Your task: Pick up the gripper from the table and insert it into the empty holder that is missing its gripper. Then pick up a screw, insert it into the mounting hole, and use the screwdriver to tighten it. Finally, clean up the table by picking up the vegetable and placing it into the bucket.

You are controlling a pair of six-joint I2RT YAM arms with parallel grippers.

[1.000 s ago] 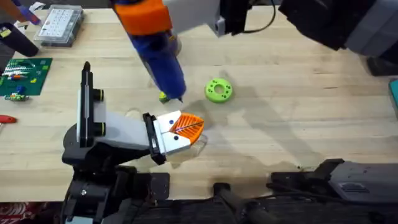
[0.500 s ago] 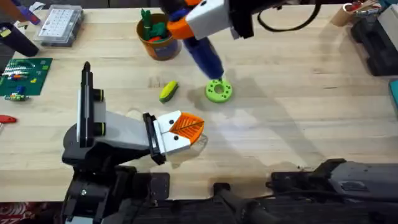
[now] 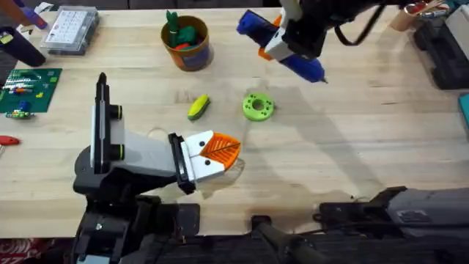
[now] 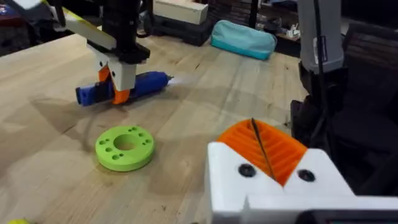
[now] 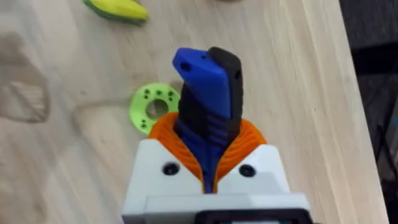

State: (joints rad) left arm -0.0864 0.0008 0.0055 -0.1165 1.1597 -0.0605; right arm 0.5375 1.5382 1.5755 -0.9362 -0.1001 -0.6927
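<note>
Two arms are sharing the wooden table (image 3: pixel 352 147). The left arm is lying low along the near left part of the table in the overhead view, its white and orange left gripper (image 3: pixel 214 155) pointing toward the middle; its orange pads (image 4: pixel 264 146) are sitting close together with nothing visible between them. The right arm is reaching in from the far right, and the right gripper (image 3: pixel 282 45) is gripping the screwdriver (image 3: pixel 282 45) around its blue body, holding it tilted above the table with the thin metal bit aimed toward the right. The bucket (image 3: pixel 186 42) is standing at the far side with green and red toy vegetables inside. The lime-green disc (image 3: pixel 257 106) is lying near the table's middle, and the vegetable (image 3: pixel 198 107), the yellow corn cob, is resting just to its left, apart from both grippers and outside the bucket.
</note>
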